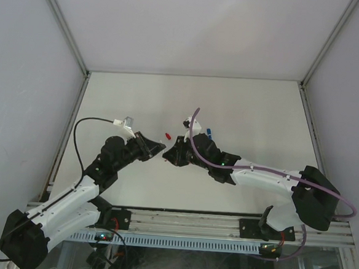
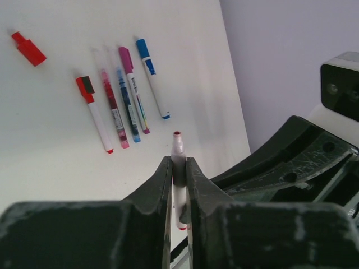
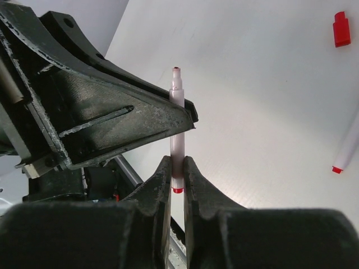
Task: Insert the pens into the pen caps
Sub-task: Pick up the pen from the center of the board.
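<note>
A: Which step is this?
B: Seemingly a handover: left gripper point(image 2: 178, 166) and right gripper point(image 3: 177, 166) both pinch one uncapped red pen point(image 3: 176, 98) above the table point(image 1: 261, 115).
A: Next?
B: One must release, then fetch the loose red cap point(image 3: 341, 29) lying nearby.

Left arm point(image 1: 70, 201) and right arm point(image 1: 262, 181) have white links, black joints. A black cable point(image 1: 74, 138) trails the left, a purple cable point(image 1: 194, 126) the right. Left gripper point(image 2: 178, 163) is scuffed black.
</note>
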Controlling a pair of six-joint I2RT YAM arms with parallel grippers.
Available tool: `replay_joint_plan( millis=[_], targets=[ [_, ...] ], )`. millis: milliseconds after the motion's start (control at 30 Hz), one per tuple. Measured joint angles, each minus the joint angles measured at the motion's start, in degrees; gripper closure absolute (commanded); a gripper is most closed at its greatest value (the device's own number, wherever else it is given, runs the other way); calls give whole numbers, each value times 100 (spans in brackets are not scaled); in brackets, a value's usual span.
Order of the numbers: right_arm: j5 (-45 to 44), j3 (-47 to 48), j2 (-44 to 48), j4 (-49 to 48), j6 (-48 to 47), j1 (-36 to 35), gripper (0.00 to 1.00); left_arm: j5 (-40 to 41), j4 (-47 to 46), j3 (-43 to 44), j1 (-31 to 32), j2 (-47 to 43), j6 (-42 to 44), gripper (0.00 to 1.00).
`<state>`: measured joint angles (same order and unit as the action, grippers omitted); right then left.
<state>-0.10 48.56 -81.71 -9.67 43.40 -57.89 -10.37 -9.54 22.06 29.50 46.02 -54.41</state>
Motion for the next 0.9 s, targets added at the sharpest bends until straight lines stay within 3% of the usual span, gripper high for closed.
replay_joint_plan(
  millis=[133, 233, 500, 600, 900],
  targets=[
    [-4, -17, 0, -20, -9, 0, 100, -83, -61, 0, 0, -4, -48, 99],
    [-2, -17, -4, -24, -15, 0, 98, -85, -66, 0, 0, -4, -50, 100],
    [20, -17, -7, -42, -52, -9, 68, -24, 28, 0, -2, -96, -44, 100],
    [28, -17, -7, -39, -74, -22, 62, 11, 103, 0, -7, -103, -42, 100],
    [129, -17, -59, -39, -79, -33, 63, 94, 157, 0, -7, -107, -42, 100]
  ],
)
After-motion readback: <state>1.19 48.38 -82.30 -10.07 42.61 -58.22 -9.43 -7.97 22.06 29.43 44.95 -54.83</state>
